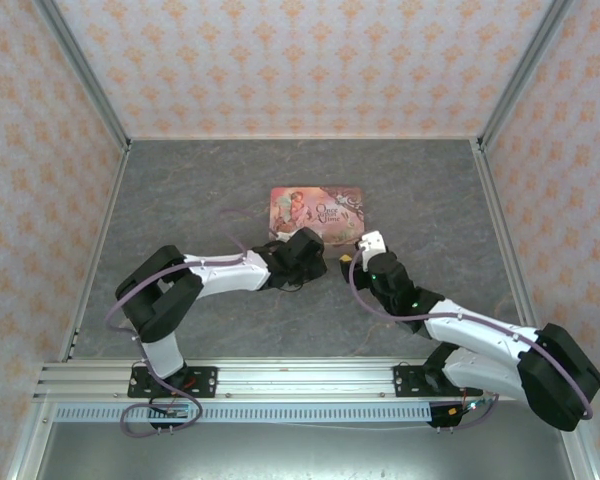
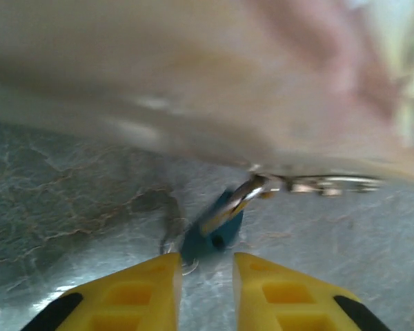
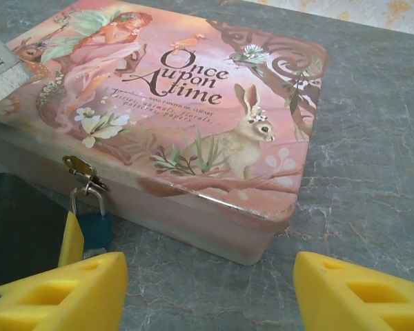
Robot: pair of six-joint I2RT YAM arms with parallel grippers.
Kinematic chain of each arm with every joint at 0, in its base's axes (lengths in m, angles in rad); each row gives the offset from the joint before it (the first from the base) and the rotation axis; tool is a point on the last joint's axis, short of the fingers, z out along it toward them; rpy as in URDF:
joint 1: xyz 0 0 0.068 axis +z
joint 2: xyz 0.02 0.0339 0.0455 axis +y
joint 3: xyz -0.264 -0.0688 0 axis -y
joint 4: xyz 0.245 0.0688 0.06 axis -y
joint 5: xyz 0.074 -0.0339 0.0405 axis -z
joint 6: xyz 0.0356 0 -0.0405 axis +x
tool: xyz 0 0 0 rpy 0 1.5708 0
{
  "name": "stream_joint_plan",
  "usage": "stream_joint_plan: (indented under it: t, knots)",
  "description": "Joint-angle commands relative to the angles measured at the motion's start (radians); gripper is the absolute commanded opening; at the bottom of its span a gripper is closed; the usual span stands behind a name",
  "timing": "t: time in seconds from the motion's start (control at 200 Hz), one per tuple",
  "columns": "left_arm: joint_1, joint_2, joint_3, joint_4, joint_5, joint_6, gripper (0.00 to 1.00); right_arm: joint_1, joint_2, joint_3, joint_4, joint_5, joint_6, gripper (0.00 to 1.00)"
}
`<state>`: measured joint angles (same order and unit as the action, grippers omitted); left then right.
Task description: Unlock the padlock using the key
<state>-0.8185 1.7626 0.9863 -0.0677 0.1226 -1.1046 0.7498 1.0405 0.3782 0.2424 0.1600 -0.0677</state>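
Teal padlock (image 3: 96, 231) below brass hasp (image 3: 79, 167)

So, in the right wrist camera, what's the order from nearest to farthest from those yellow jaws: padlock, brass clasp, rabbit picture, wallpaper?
1. Padlock, low left, hanging.
2. Brass clasp, just above it.
3. Rabbit picture, centre-right, further back.
4. Wallpaper, top right, behind everything.

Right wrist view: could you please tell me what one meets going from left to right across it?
The padlock hanging from the clasp → the rabbit painted on the lid of the tin → the yellow finger at the lower right.
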Motion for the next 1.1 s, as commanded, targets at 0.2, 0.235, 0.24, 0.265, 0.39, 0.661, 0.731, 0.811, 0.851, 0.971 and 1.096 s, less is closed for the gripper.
stream_joint_plan:
  t: [0.2,0.235,0.24,0.265,0.39,0.661,0.731,0.811,0.851,0.971,1.096]
  knots:
    - [-0.003,-0.176,-0.062,-0.020,-0.073,0.039,0.40,-0.089,-0.016,-0.015,-0.036,-0.178,0.092,0.66]
    - [-0.001,-0.203,-0.068,-0.034,-0.088,0.047,0.42,-0.095,-0.014,-0.012,-0.034,-0.203,0.092,0.66]
    - [-0.001,-0.208,-0.069,-0.036,-0.090,0.048,0.43,-0.096,-0.013,-0.011,-0.033,-0.207,0.092,0.66]
    - [0.000,-0.229,-0.072,-0.051,-0.103,0.054,0.45,-0.097,-0.012,-0.009,-0.032,-0.220,0.089,0.66]
    - [0.023,-0.328,-0.082,-0.126,-0.145,0.080,0.56,-0.098,0.007,0.003,-0.005,-0.309,0.096,0.66]
    - [0.202,-0.482,-0.120,-0.215,-0.117,0.143,0.73,-0.098,0.164,0.025,0.128,-0.450,0.232,0.63]
    - [0.264,-0.491,-0.129,-0.200,-0.069,0.167,0.76,-0.098,0.229,0.027,0.188,-0.472,0.258,0.61]
    - [0.322,-0.480,-0.131,-0.184,-0.021,0.193,0.80,-0.097,0.297,0.026,0.275,-0.489,0.291,0.59]
    - [0.343,-0.466,-0.130,-0.173,0.001,0.208,0.80,-0.098,0.334,0.026,0.318,-0.491,0.311,0.59]
    - [0.394,-0.390,-0.107,-0.143,0.076,0.248,0.83,-0.098,0.430,0.029,0.431,-0.503,0.360,0.55]
    - [0.424,-0.305,-0.075,-0.120,0.116,0.264,0.84,-0.098,0.511,0.035,0.519,-0.500,0.399,0.54]
